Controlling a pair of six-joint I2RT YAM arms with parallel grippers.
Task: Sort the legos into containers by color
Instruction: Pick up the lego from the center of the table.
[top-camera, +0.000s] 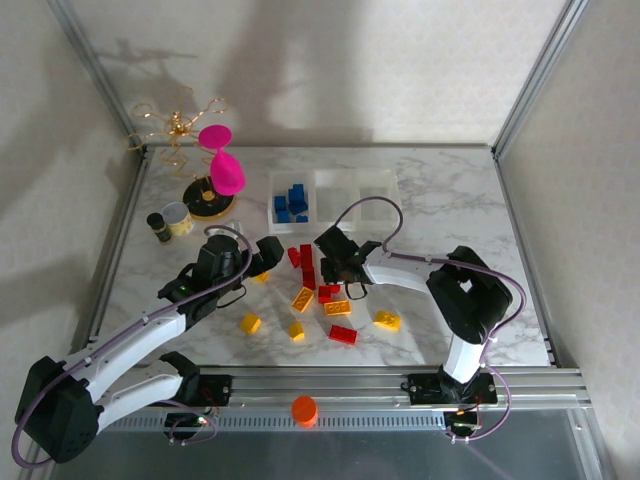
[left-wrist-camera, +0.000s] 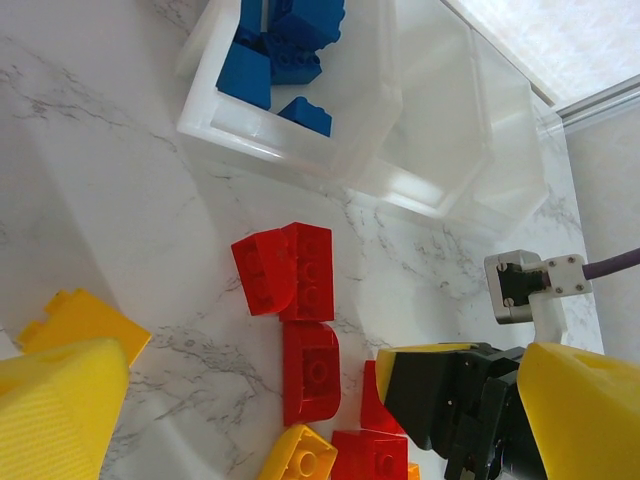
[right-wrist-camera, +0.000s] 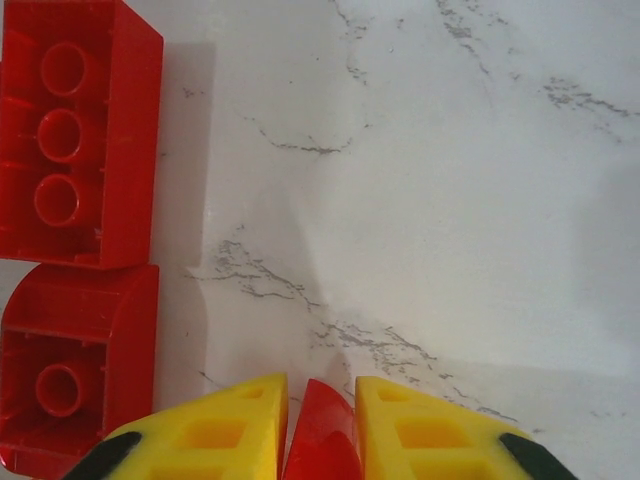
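Right gripper (right-wrist-camera: 320, 405) pinches a small red lego (right-wrist-camera: 322, 445) among the loose legos (top-camera: 338, 308) in front of the containers (top-camera: 352, 178); probably light, rigid, slick plastic, best gripped across flat sides; left gripper (top-camera: 262, 258) spread, empty.

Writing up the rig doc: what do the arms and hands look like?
Left arm and right arm: white links, black joints, a purple cable along each. Left hand and right hand: black bodies, yellow finger pads.
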